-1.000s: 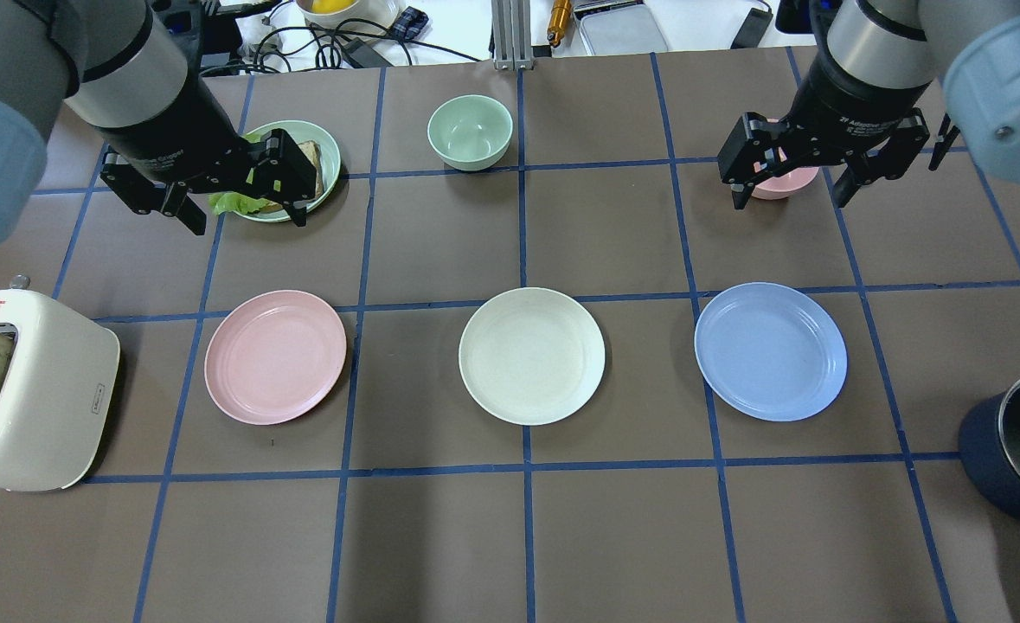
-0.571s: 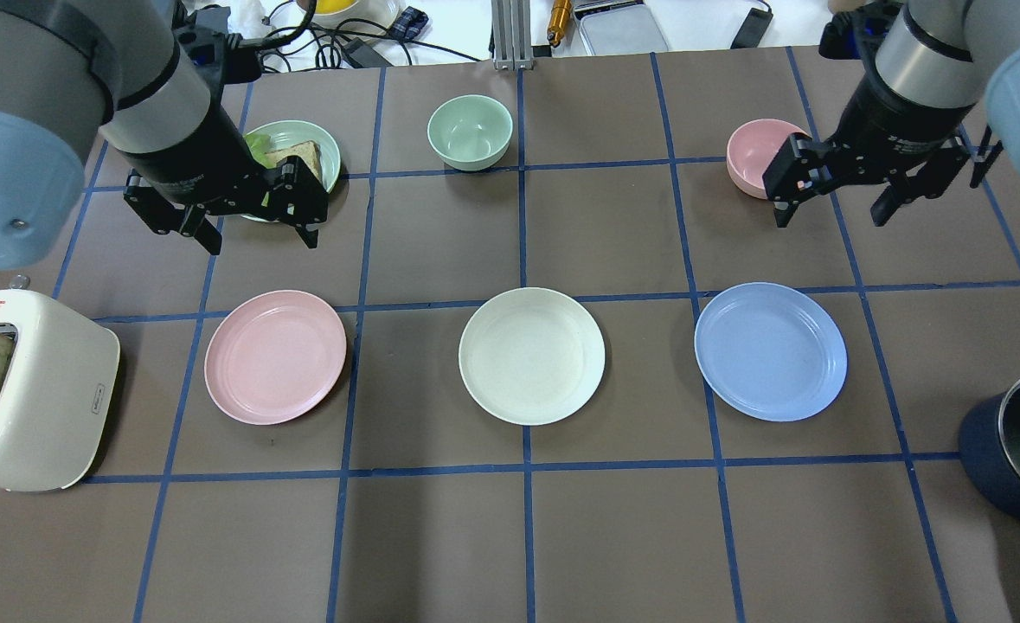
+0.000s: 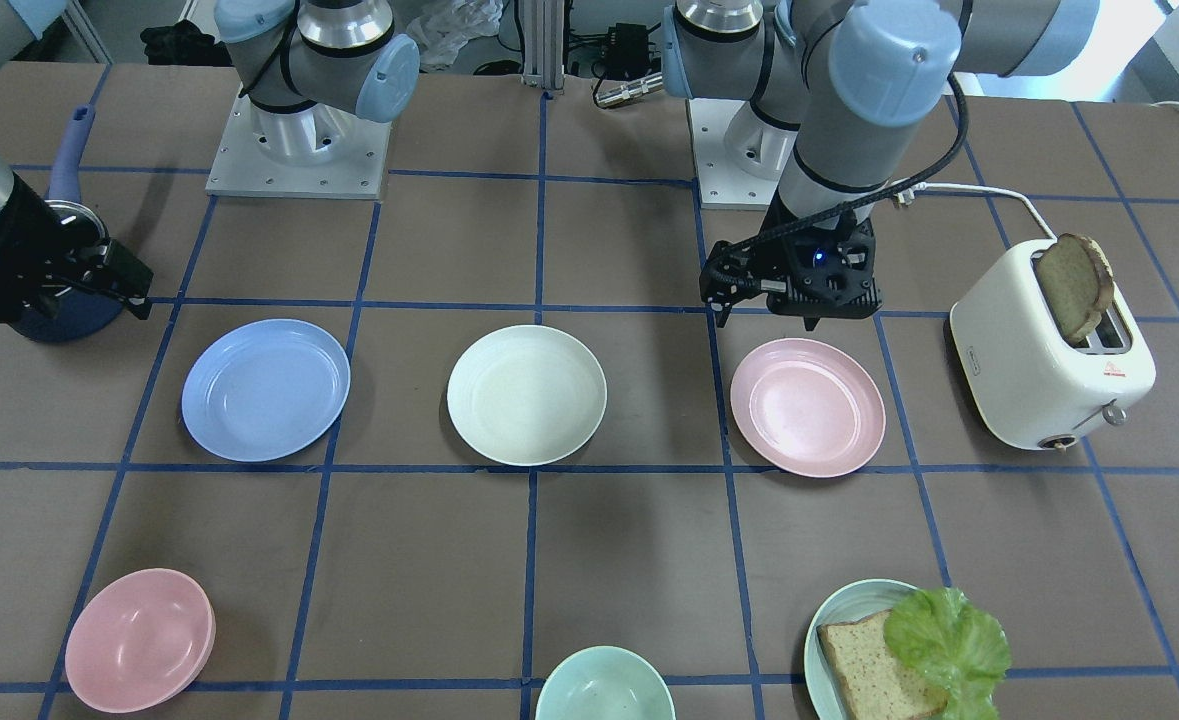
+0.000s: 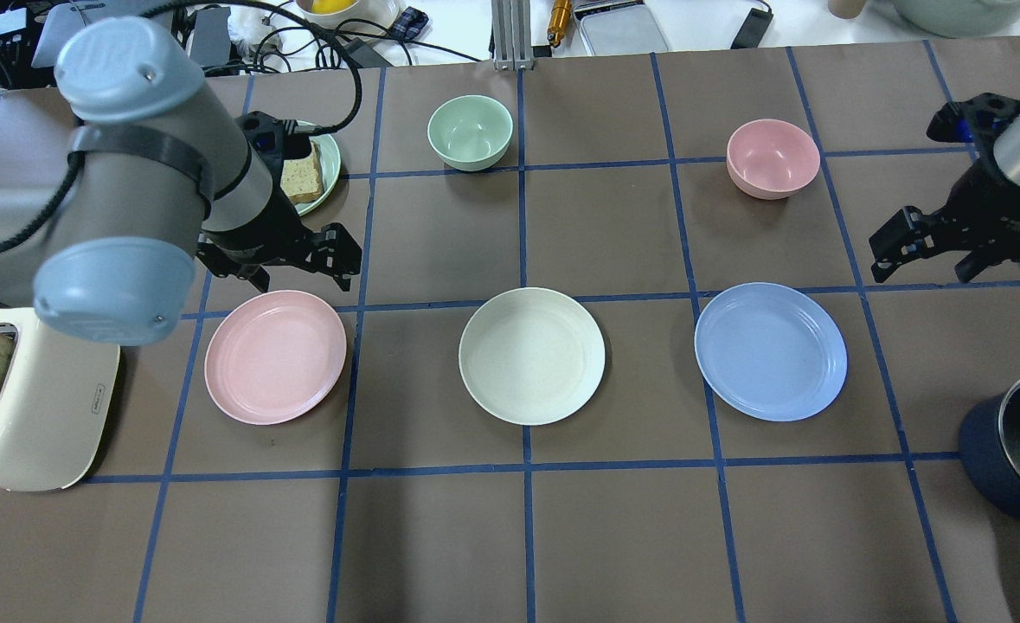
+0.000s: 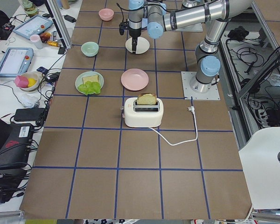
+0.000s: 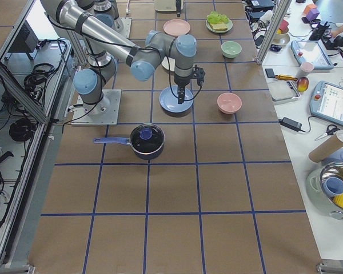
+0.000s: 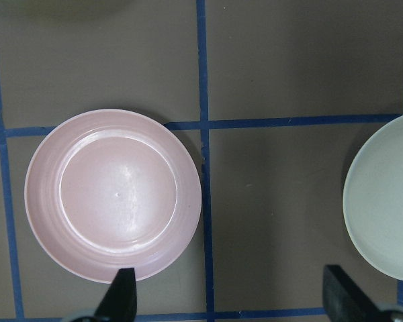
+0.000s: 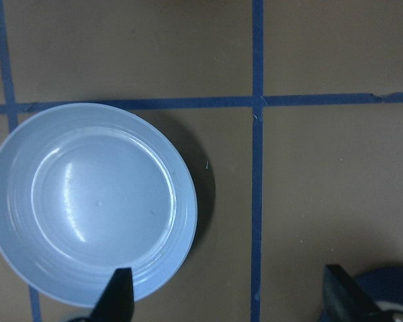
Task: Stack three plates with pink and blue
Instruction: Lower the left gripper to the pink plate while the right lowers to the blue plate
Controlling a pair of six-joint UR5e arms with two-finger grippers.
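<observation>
Table [image 4: 631, 536]: brown top, marked into squares by blue tape lines [image 4: 527, 472].
Toaster [image 3: 1049, 360]: cream-white, at the robot's left end of the table; a slice of bread [image 3: 1074, 285] stands out of its slot, and a white cord [image 5: 177, 140] trails from it.
Small plate [image 3: 849, 605]: pale green, carrying a bread slice [image 3: 874, 670] with a lettuce leaf [image 3: 949, 640] beside it.
Green bowl [image 4: 470, 131]: upright, far centre.
Pink bowl [image 4: 773, 157]: upright, far right.
Saucepan [image 6: 147, 141]: dark blue, lid on, handle [image 6: 111, 140] pointing toward the robot.
</observation>
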